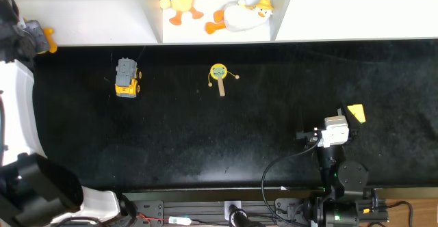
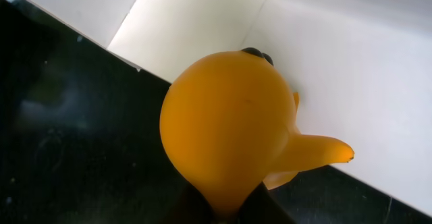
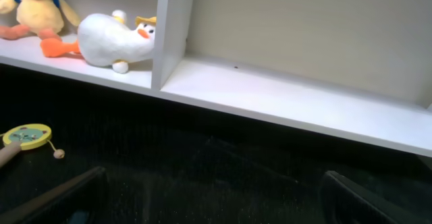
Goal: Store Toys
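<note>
My left gripper point(image 2: 226, 210) is shut on an orange rubber duck-like toy point(image 2: 229, 126), held at the white shelf's left compartment point(image 2: 337, 69); in the top view the toy point(image 1: 46, 39) is at the far left edge of the shelf. A grey and yellow toy truck point(image 1: 126, 78) and a small green rattle drum point(image 1: 219, 75) lie on the black table. The rattle drum point(image 3: 25, 136) is well to the left of my right gripper point(image 3: 216, 200), which stands open and empty at the table's right point(image 1: 340, 117).
A yellow plush duck point(image 1: 181, 0) and a white plush goose point(image 1: 239, 15) lie in the shelf's middle compartment. The right compartment point(image 3: 290, 92) has bare floor. A small yellow triangular piece point(image 1: 356, 112) lies beside my right gripper.
</note>
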